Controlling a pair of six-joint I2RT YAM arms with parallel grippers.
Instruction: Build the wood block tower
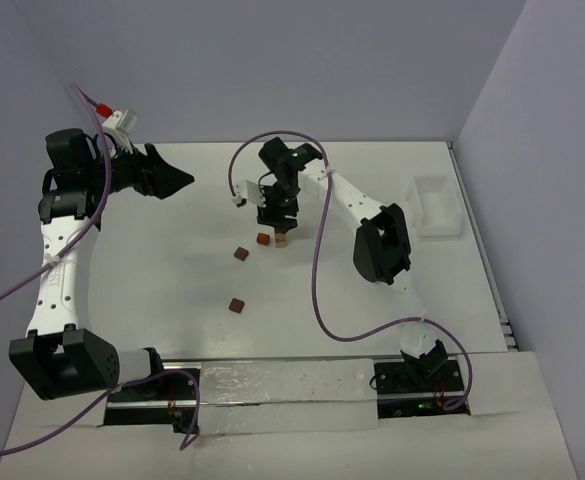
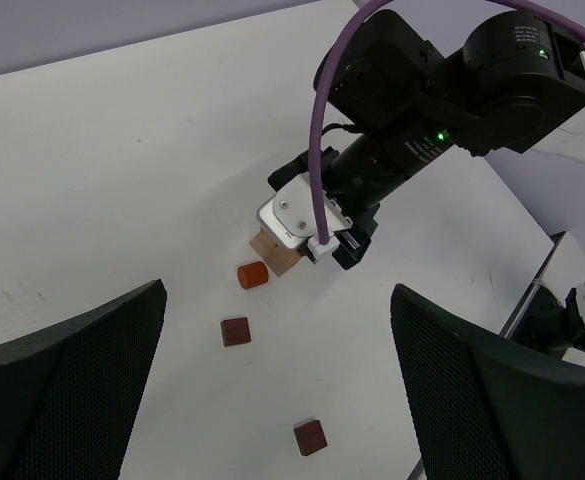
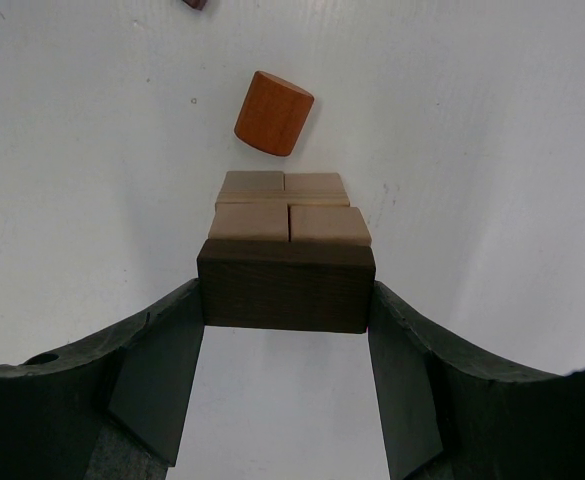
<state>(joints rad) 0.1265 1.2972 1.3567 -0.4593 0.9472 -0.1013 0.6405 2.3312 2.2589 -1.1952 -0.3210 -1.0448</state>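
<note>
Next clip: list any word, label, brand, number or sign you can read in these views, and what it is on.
None can be read in any view.
The right arm's wrist housing shows only a green light, no lettering.
The dark block in the right gripper, the tan blocks and the reddish cylinder are bare wood.

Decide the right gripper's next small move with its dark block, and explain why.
Probably lower it slightly: the right gripper is shut on the dark block just above the tan blocks; contact is unclear, so easing down before opening seems safest.
</note>
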